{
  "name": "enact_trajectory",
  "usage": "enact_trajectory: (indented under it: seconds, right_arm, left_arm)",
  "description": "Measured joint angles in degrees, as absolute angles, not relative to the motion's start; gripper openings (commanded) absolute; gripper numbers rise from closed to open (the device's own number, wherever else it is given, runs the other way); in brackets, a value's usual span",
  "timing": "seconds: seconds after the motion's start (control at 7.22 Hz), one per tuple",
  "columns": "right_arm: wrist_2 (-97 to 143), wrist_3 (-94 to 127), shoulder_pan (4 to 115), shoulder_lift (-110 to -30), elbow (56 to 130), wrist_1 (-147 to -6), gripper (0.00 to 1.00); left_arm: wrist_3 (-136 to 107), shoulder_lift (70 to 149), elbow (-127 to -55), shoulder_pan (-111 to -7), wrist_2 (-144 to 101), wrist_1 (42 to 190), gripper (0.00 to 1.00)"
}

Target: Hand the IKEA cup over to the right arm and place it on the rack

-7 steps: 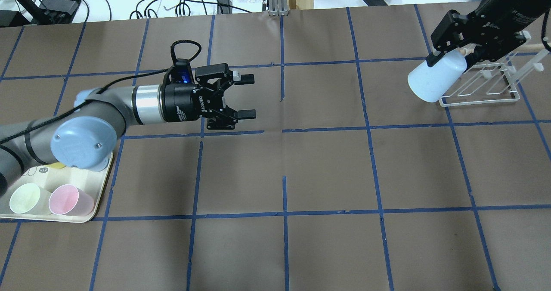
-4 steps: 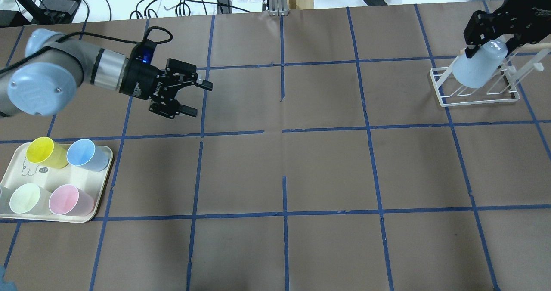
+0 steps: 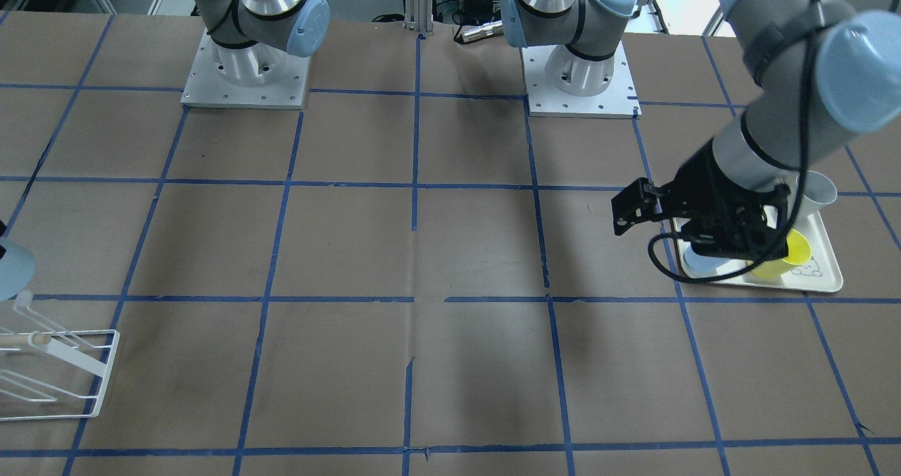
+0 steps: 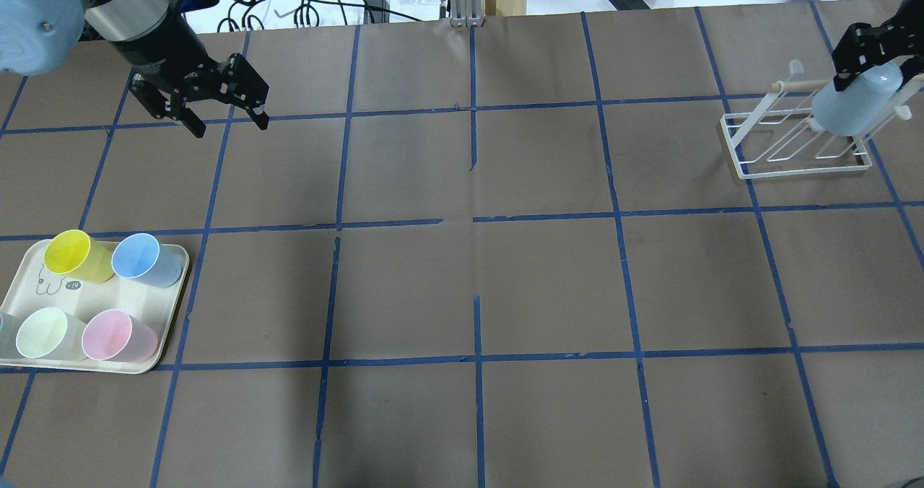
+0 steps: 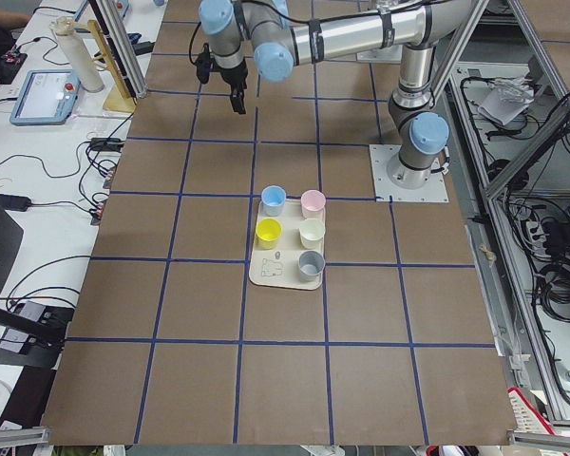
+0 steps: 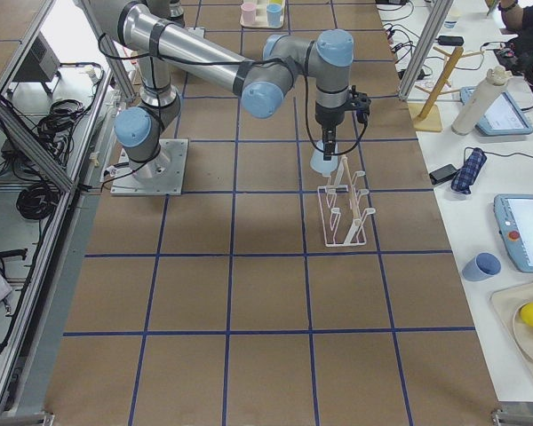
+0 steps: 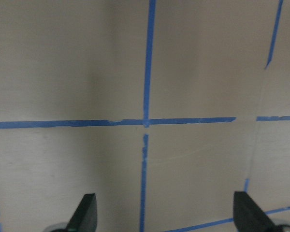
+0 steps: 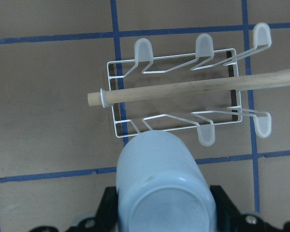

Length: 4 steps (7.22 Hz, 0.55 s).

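Note:
The IKEA cup (image 4: 855,107), very pale blue, hangs upside down in my right gripper (image 4: 866,66), which is shut on its base end. It sits right over the white wire rack (image 4: 794,145) with the wooden dowel (image 4: 798,84). In the right wrist view the cup (image 8: 162,188) covers a near prong of the rack (image 8: 183,99); I cannot tell whether they touch. My left gripper (image 4: 229,125) is open and empty at the far left of the table. Its view shows its gripper (image 7: 165,215) over bare brown paper.
A cream tray (image 4: 79,300) at the near left holds a yellow cup (image 4: 68,255), a deeper blue cup (image 4: 148,259), a pale green cup (image 4: 40,333) and a pink cup (image 4: 115,336). Blue tape lines grid the brown table. Cables lie beyond the far edge.
My left arm has swung from the table's middle back to the far left, gripper still open. My right gripper has carried the cup right, over the rack.

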State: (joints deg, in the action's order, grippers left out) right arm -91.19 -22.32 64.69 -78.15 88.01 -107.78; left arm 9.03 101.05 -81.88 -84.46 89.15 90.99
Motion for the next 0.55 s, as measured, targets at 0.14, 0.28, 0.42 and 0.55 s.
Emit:
enact_trajectory:
  seconds: [0.14,0.28,0.42,0.55]
  right_arm:
    - [-91.16,-23.07,64.62,-77.50,88.32,-109.15,0.25]
    - [-91.13,-23.39,64.61,-76.78,88.94,-110.39,0.26]
    - [-91.02,-23.46,64.60,-76.21,89.70,-111.30,0.26]
    - [-90.87,-23.40,64.60,-75.96,90.38,-111.68,0.27]
  left_arm:
    - [6.19,98.26,-80.81,-88.77,94.07,91.54,1.00]
    - [4.30,95.01,-80.95,-91.63,95.87,92.05,1.00]
    - [3.57,91.77,-81.85,-92.73,96.17,93.63,1.00]
    - [3.42,88.91,-82.71,-92.23,96.09,95.55,1.00]
